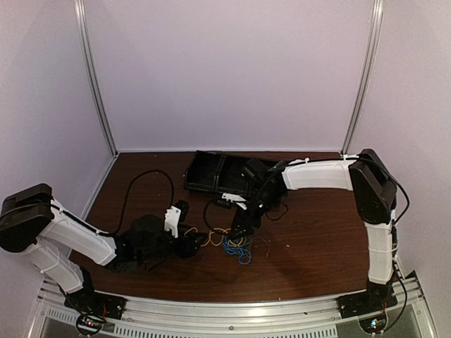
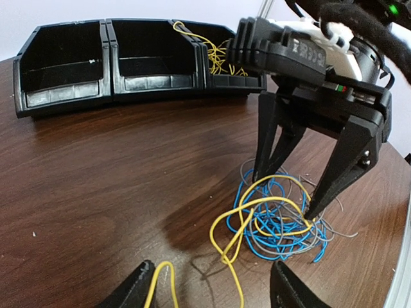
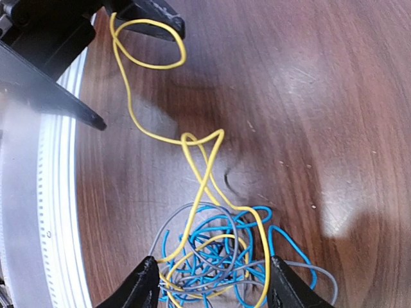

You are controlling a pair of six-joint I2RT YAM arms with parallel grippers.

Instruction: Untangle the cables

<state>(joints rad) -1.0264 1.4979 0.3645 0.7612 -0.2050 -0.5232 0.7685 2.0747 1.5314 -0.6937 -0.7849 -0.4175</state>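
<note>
The overhead view is dim and soft; wrist views show pale glare on the table (image 3: 302, 83).

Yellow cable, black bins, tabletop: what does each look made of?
Yellow cable: thin wire in smooth, slightly shiny insulation, likely plastic; it holds springy loops. Bins: moulded black plastic, glossy, with highlights on the front lips. Tabletop: dark wood grain with a satin sheen; solid wood, veneer or laminate cannot be told.

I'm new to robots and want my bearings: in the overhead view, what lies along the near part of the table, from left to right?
In order: left arm's white link → left gripper → tangle of cables → right arm's upright white link.
</note>
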